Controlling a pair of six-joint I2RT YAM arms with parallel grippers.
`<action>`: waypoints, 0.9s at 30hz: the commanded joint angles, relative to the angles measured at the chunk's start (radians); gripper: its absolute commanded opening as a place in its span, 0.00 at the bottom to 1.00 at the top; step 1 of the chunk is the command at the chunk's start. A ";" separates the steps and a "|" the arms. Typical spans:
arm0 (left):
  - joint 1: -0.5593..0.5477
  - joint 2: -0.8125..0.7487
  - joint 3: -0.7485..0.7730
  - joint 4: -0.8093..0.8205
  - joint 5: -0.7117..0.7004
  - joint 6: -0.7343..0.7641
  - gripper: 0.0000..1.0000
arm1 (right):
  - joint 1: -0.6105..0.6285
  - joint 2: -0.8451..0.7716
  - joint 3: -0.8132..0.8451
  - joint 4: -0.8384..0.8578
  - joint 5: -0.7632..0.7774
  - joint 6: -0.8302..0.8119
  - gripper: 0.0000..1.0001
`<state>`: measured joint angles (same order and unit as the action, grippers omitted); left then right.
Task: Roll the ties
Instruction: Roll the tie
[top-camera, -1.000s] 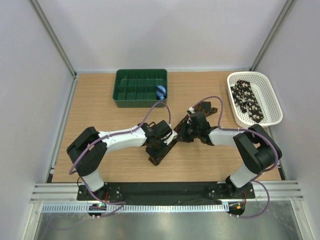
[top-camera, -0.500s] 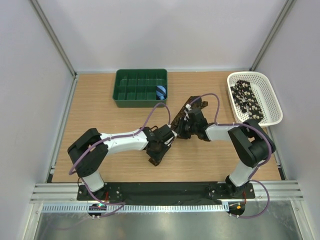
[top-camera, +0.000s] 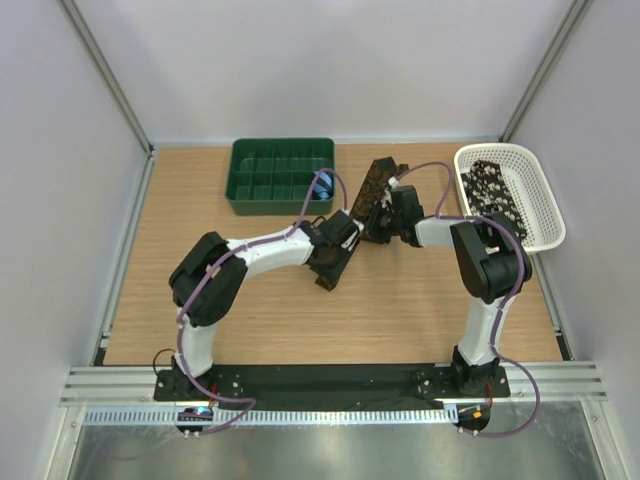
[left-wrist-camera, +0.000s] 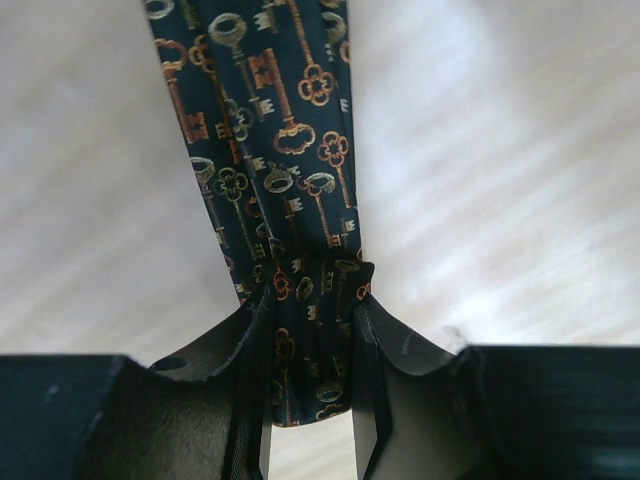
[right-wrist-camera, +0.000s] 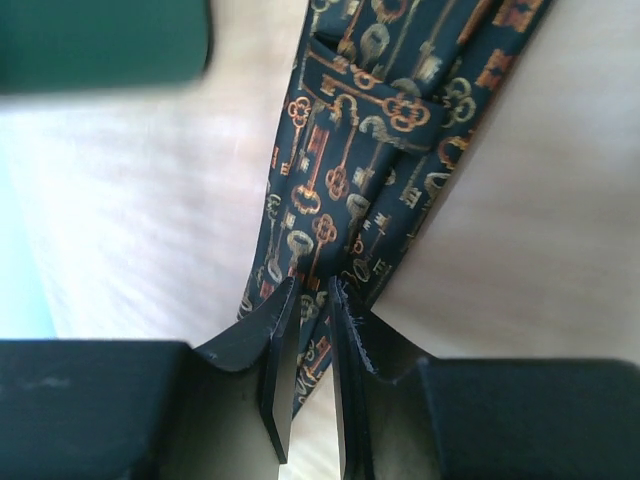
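- Upper left of centre: green divider tray (top-camera: 282, 175) with a small blue roll (top-camera: 322, 183) tucked in its right-hand corner. It's part of this job.
- Left gripper (top-camera: 335, 260), mid-frame: clamped on the brown key-print tie (top-camera: 377, 187), fabric bunched between its jaws. Looks like it's pinning the lower stretch.
- Right gripper (top-camera: 384, 222), just to the right: pinched on the same tie further up. 2 grips keep it taut, I'd guess for rolling.
- Upper right: white basket (top-camera: 540, 215) holding 1 black spotted tie (top-camera: 492, 195), waiting its turn.
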<state>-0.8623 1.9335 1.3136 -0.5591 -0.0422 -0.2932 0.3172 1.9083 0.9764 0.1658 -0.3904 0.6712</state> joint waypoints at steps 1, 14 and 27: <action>0.058 0.133 0.045 0.022 -0.079 0.066 0.21 | -0.035 0.069 0.047 -0.111 0.101 -0.058 0.26; 0.082 0.176 0.069 0.024 -0.047 0.109 0.20 | -0.040 -0.188 0.029 -0.036 0.157 -0.131 0.50; 0.083 0.186 0.093 -0.036 -0.007 0.129 0.21 | 0.329 -0.900 -0.405 -0.104 0.580 -0.398 0.53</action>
<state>-0.7895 2.0319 1.4418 -0.5095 -0.0349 -0.1970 0.5041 1.1042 0.6388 0.0803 0.0128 0.3931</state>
